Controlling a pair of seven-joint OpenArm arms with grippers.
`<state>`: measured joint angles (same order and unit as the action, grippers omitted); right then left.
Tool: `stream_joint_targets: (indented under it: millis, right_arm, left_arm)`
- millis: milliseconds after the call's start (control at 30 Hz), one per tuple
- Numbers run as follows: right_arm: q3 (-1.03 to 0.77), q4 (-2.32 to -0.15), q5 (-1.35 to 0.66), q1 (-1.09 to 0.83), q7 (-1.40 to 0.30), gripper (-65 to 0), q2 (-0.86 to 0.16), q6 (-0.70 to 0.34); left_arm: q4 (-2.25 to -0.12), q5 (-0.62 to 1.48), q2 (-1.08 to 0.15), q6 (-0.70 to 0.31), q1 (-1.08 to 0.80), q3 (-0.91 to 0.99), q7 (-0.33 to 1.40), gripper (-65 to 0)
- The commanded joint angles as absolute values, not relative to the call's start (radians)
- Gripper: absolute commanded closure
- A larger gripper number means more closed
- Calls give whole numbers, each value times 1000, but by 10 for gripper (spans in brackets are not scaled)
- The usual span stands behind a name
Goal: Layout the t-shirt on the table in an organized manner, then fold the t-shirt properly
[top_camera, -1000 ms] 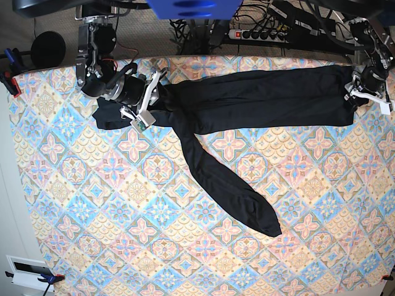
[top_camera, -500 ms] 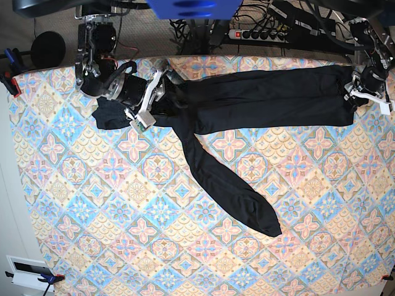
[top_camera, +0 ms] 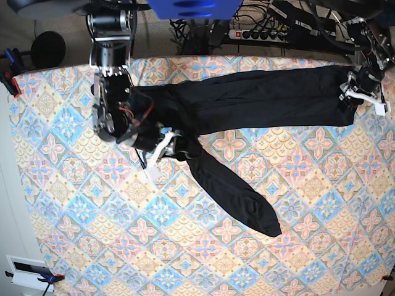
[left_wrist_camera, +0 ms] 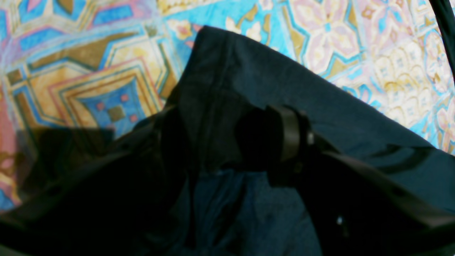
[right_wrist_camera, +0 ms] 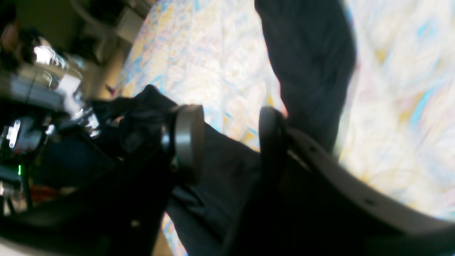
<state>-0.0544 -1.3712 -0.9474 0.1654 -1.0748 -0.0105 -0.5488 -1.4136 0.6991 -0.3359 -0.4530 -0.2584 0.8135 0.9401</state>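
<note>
The plain black long-sleeved t-shirt of thin drapey fabric [top_camera: 259,98] lies stretched across the upper part of the base frame on the table covered in pastel blue, pink and cream diamond-tile cloth [top_camera: 185,246]. Its long axis runs nearly horizontal, left to right, rising slightly toward the upper right corner. One sleeve branches off left of centre and points diagonally down to lower centre-right, ending in a rounded cuff. The left end of the garment is bunched.

Right gripper [top_camera: 165,147], in the left half of the base frame: the arm comes down from the upper left and bends toward centre, tilted low over the bunched cloth near where the sleeve starts. In the right wrist view the jaws stand apart with a clear gap, black fabric [right_wrist_camera: 220,177] beneath and behind them, nothing pinched between the pads [right_wrist_camera: 188,135].

Left gripper [top_camera: 361,92], at the upper right edge of the base frame: the arm reaches in from the top right corner to the garment's right end. In the left wrist view a fold of dark cloth [left_wrist_camera: 249,89] lies beneath the parted fingers [left_wrist_camera: 289,131], not clamped.
</note>
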Motion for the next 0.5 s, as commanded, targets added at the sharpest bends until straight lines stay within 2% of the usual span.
stream_joint_targets:
  millis: [0,167,467]
  right_arm:
    - [-58,-1349,-989,236,-1035,-273,-1,-558]
    - [-38,-1121,-989,335,-938,-293,22,-558]
    - [133,-808,-987,392,-750,-293,16,-558]
  left_arm:
    - [-1428,713,-355,-456,-257,820,924,-346]
    - [-1428,713,-355,-456,-255,822,924,-346]
    - [-1428,713,-354,-456,-255,822,923,-346]
